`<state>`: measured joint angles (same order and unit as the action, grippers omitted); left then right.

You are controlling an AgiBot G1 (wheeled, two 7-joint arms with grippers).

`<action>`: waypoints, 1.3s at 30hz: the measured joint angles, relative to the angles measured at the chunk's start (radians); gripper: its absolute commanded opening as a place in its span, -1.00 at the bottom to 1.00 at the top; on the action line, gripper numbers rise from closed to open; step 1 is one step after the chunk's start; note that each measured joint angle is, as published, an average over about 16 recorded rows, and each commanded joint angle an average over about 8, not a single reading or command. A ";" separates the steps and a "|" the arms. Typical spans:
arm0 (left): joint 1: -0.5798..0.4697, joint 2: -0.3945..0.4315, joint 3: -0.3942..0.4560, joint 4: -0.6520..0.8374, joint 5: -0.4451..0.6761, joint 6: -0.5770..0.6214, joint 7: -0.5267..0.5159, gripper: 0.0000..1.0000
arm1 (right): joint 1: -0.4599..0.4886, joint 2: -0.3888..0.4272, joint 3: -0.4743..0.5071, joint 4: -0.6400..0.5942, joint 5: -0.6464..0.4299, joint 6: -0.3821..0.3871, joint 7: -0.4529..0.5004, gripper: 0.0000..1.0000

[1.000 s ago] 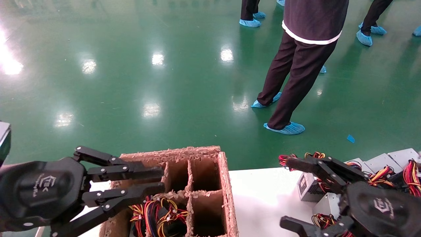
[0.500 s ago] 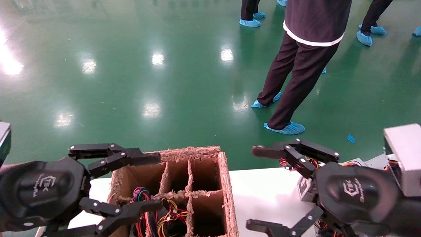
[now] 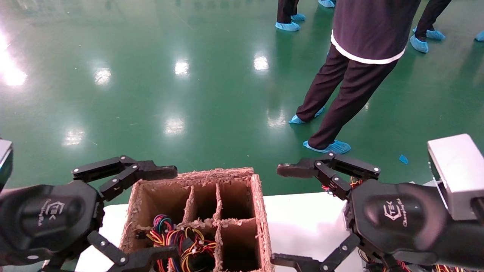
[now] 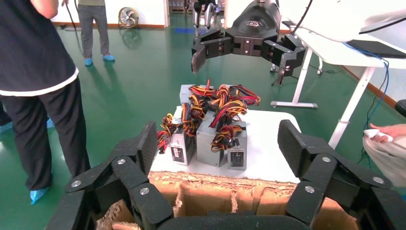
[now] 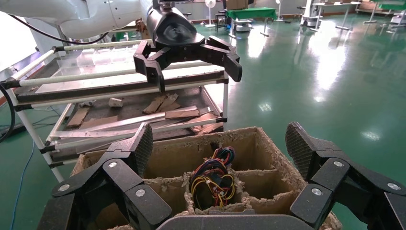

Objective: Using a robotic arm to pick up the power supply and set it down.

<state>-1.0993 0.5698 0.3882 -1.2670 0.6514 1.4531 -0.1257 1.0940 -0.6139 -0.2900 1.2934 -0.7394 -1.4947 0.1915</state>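
I'm seeing the cardboard carton (image 3: 196, 219) cut off at the head view's lower edge. My left gripper (image 3: 151, 211) is hovering spread wide over its wire-filled compartment, holding nothing. My right gripper (image 3: 281, 215) is also gaping empty above the white table (image 3: 302, 226). The power supplies (image 4: 210, 139) are sitting clustered there, mostly hidden behind it.

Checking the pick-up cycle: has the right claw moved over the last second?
Yes. The right claw has risen and shifted toward the divided cardboard carton, away from the power supplies it was down among; it is open and empty.
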 measured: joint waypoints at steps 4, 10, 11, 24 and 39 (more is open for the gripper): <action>0.000 0.000 0.000 0.000 0.000 0.000 0.000 1.00 | -0.007 0.001 0.003 -0.003 0.002 0.000 -0.002 1.00; 0.000 0.000 0.000 0.000 0.000 0.000 0.000 1.00 | -0.014 0.002 0.007 -0.006 0.005 0.000 -0.003 1.00; 0.000 0.000 0.000 0.000 0.000 0.000 0.000 1.00 | -0.015 0.002 0.007 -0.007 0.006 0.000 -0.003 1.00; 0.000 0.000 0.000 0.000 0.000 0.000 0.000 0.98 | -0.021 0.003 0.011 -0.010 0.009 -0.001 -0.004 1.00; 0.000 0.000 0.000 0.000 0.000 0.000 0.000 1.00 | -0.023 0.003 0.012 -0.011 0.010 -0.001 -0.005 1.00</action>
<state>-1.0993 0.5698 0.3883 -1.2670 0.6514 1.4531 -0.1257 1.0708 -0.6105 -0.2780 1.2823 -0.7294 -1.4959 0.1861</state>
